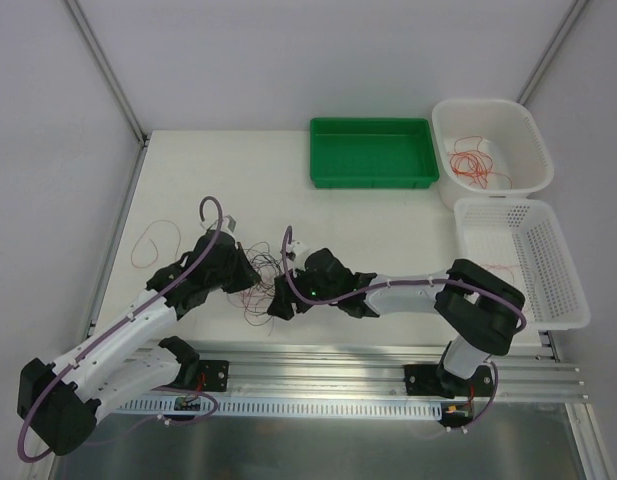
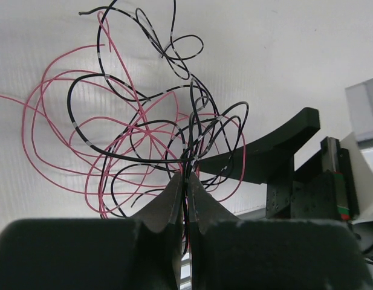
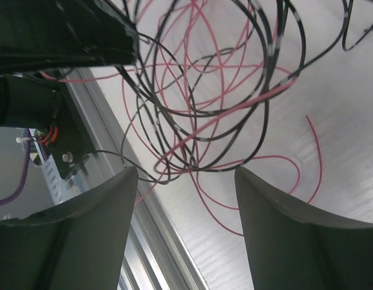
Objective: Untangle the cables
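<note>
The cables point(image 1: 265, 272) form a loose tangle of thin red and black wires on the white table, between my two grippers. In the left wrist view the cables point(image 2: 144, 127) fan out above my left gripper point(image 2: 187, 176), which is shut on a few black strands of them. My left gripper point(image 1: 251, 273) sits at the tangle's left side. My right gripper point(image 1: 285, 300) is at its near right side. In the right wrist view my right gripper point(image 3: 186, 172) stands open, with the lowest loops of the cables point(image 3: 204, 90) hanging just above the gap between its tips.
A single red cable point(image 1: 153, 243) lies apart at the left. A white basket point(image 1: 488, 103) at the back right holds red cables point(image 1: 473, 162). A second white basket point(image 1: 508, 204) sits in front of it, and a green tray point(image 1: 373, 182) at the back. The metal rail point(image 3: 113, 151) runs close by.
</note>
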Action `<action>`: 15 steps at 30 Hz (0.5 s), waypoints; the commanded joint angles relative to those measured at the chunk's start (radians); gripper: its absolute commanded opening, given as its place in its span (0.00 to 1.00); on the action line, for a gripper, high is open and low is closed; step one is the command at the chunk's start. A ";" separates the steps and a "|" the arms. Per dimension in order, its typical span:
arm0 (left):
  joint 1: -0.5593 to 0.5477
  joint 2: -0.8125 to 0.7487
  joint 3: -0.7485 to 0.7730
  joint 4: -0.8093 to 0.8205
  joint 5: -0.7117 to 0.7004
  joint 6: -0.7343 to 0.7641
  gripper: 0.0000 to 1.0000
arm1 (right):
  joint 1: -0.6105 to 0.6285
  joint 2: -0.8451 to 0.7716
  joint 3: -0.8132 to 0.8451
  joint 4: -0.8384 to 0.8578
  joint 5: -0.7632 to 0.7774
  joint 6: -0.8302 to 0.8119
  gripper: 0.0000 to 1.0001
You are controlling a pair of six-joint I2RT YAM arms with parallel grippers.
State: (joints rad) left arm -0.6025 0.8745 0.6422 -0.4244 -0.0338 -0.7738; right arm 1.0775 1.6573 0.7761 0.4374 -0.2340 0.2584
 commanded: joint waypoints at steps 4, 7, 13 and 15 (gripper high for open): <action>-0.003 -0.054 0.046 0.010 -0.011 -0.010 0.00 | 0.001 0.038 0.003 0.098 -0.025 -0.011 0.51; -0.003 -0.062 0.059 0.007 -0.023 0.005 0.00 | -0.005 0.012 -0.014 0.063 -0.007 -0.031 0.29; -0.002 -0.049 0.086 -0.048 -0.139 0.067 0.00 | -0.089 -0.167 -0.081 -0.137 0.073 -0.079 0.01; 0.001 -0.033 0.097 -0.062 -0.196 0.090 0.00 | -0.122 -0.292 -0.080 -0.244 0.126 -0.117 0.01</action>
State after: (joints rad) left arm -0.6025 0.8299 0.6918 -0.4557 -0.1188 -0.7368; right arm 0.9985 1.5284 0.6937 0.3164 -0.1940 0.2008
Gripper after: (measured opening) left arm 0.011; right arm 0.016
